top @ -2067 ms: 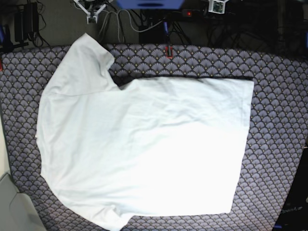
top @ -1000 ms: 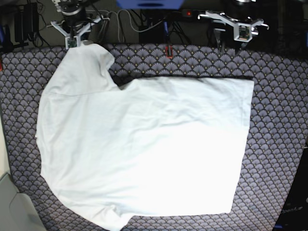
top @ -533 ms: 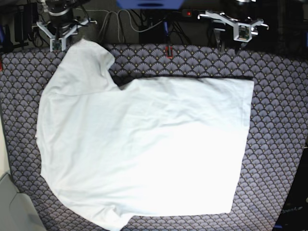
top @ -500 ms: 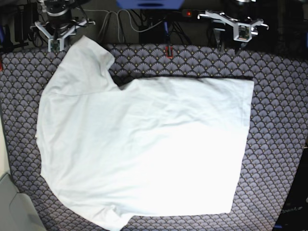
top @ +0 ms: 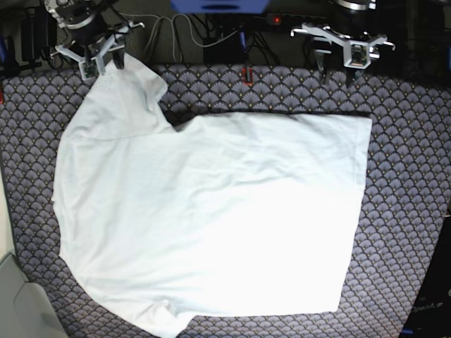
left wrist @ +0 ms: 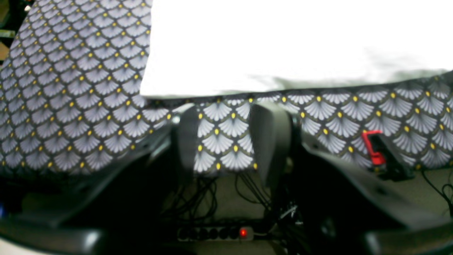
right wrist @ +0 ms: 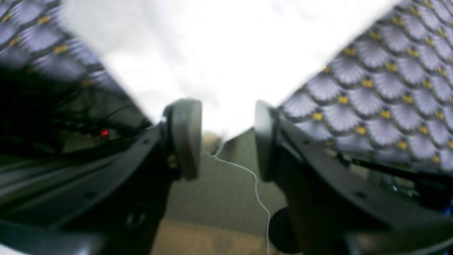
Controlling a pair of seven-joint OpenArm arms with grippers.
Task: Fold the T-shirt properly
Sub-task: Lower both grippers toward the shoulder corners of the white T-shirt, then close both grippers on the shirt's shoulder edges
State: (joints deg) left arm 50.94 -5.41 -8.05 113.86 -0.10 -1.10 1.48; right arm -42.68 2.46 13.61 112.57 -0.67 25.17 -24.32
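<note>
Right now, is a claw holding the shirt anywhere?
No. The right claw is open just off the T-shirt sleeve tip, and the left claw is open over the patterned cloth, empty.

Two grippers are seen. The right gripper is fitted with grey rounded pads on black angled finger arms. The left gripper carries darker pads on like black arms. From above, pale grey forked frames are noted on both.

R gripper fingers apart w/ T-shirt edge and bare floor between them; blurry.
</note>
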